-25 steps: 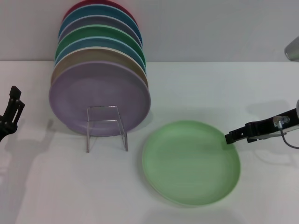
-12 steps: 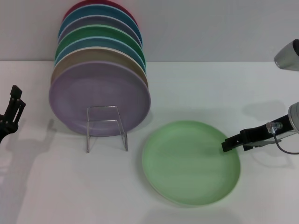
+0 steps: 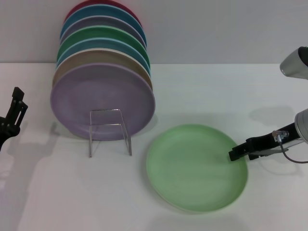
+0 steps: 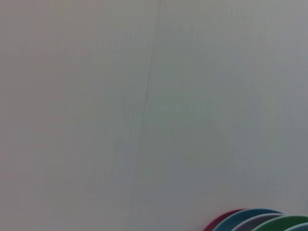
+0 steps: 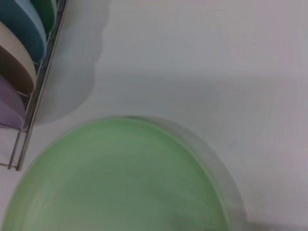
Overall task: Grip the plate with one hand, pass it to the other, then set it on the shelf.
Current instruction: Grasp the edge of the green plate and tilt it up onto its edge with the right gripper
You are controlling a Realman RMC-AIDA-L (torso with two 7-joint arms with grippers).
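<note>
The pale mint-green plate (image 3: 196, 167) lies flat on the white table, to the right of the shelf; the right wrist view shows it close up (image 5: 120, 178). My right gripper (image 3: 235, 154) is low at the plate's right rim, its tip at the edge. The shelf (image 3: 109, 131), a long metal wire rack, stands left of the plate. My left gripper (image 3: 14, 108) hangs idle at the far left, well away from the plate.
A row of upright plates (image 3: 103, 72) stands in the wire rack, with a lilac plate (image 3: 102, 100) in front; their tops show in the left wrist view (image 4: 260, 220). The rack's wire (image 5: 41, 91) and plate edges show in the right wrist view. A wall stands behind the table.
My right gripper has come lower and a little nearer along the plate's right rim. The plate and the left arm have barely moved.
</note>
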